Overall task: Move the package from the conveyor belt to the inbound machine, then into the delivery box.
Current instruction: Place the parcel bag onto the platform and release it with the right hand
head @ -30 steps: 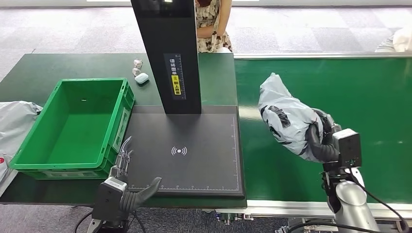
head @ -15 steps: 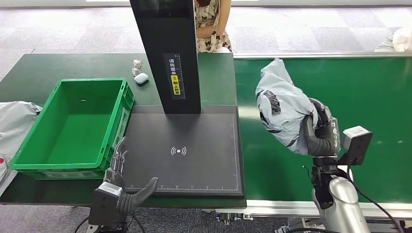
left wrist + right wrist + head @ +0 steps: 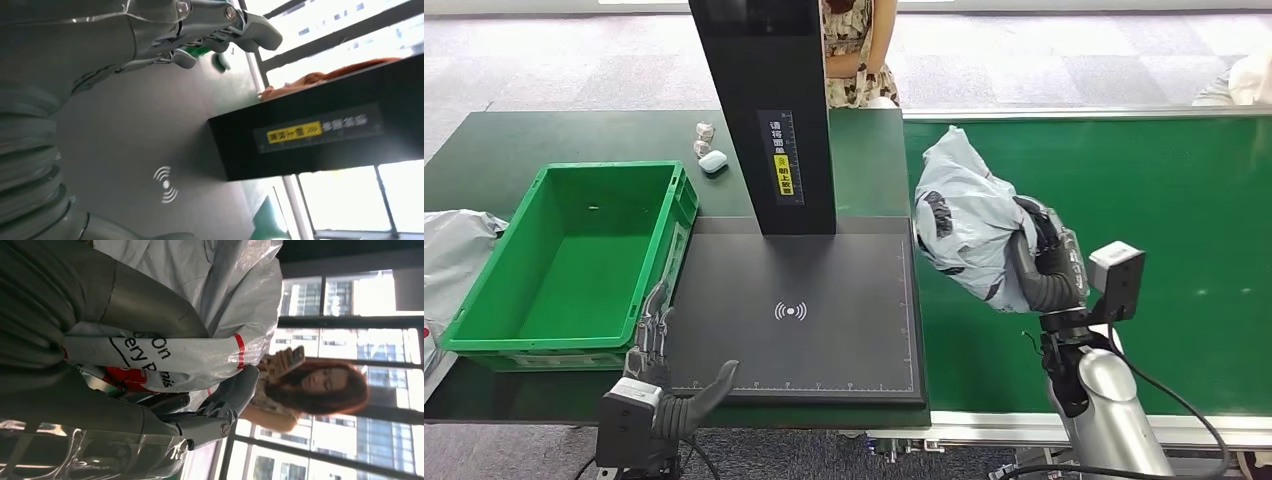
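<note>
Carried leftward, the crumpled white plastic package (image 3: pixel 969 225) in the right hand's (image 3: pixel 1049 265) grip nears the black scanner plate (image 3: pixel 844 340); left hand (image 3: pixel 659 385) hovers empty, fingers spread.

Head view high, facing forward-down; left wrist view low and close, facing the scanner pad (image 3: pixel 794 312) at 12 o'clock, shared by both.

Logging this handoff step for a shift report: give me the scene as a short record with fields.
package: grey plastic bag, lifted over the conveyor belt beside the pad's edge
right hand: grips the package
left hand: holds nothing, fingers spread, at the pad's near left corner
inbound machine: black pad, nothing on it
delivery box: green crate, no package inside
</note>
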Controlling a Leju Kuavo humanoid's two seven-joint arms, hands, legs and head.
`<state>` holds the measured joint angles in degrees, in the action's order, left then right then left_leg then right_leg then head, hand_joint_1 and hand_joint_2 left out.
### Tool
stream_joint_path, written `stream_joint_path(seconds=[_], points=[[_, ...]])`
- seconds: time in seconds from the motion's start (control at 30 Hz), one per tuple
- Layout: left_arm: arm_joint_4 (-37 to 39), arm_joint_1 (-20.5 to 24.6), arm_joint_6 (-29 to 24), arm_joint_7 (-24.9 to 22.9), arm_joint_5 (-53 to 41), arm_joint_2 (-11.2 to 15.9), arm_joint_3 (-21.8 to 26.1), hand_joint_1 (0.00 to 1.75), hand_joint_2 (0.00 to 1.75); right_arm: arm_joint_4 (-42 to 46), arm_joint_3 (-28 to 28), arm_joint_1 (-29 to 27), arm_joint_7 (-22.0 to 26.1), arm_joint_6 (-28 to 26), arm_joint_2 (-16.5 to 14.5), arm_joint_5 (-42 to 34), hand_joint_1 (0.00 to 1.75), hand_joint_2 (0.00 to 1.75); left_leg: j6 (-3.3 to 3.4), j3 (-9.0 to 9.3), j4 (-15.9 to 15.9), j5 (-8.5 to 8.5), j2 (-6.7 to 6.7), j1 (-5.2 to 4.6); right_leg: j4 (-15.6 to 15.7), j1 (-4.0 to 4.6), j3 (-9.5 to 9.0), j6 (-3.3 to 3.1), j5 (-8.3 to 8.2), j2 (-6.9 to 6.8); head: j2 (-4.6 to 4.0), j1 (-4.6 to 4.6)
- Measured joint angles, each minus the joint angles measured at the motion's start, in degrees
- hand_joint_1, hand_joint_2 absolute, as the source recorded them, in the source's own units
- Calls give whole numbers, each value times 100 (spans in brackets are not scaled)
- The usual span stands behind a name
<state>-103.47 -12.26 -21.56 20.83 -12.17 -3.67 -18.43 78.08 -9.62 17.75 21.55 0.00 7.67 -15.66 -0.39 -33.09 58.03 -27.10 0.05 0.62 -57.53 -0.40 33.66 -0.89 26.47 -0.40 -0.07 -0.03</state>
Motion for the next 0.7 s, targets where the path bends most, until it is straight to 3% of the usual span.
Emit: stream_joint_path(seconds=[0.13,0.33,0.53,0.67,0.7], points=[[-36,2,-333,300,249,-32,47,0,175,-507,-661,325,-229,349,-280,-246,175,175,-7,6,-1,5,1,7,-4,2,1,-2,0,3,0,-1],[-69,68,-724,471,497,-49,43,0,175,-1718,-1735,1069,-497,368,-911,-974,175,175,-21,0,-2,14,1,10,-15,5,15,-7,-2,6,0,-1],[-77,175,-769,472,515,-52,16,0,175,-2662,-2247,1650,-787,379,-1617,-1370,175,175,-27,-1,-2,19,0,9,-16,5,20,-12,-6,5,0,-1],[-77,250,-775,472,515,-61,8,0,175,-2883,-2415,1809,-824,362,-1874,-1349,175,175,-27,-3,-1,18,1,7,-15,5,20,-12,-6,6,0,-1],[-77,263,-775,472,516,-64,7,0,175,-2917,-2447,1838,-853,362,-1913,-1326,131,175,-27,-3,-1,18,1,6,-14,4,21,-12,-6,6,0,0]])
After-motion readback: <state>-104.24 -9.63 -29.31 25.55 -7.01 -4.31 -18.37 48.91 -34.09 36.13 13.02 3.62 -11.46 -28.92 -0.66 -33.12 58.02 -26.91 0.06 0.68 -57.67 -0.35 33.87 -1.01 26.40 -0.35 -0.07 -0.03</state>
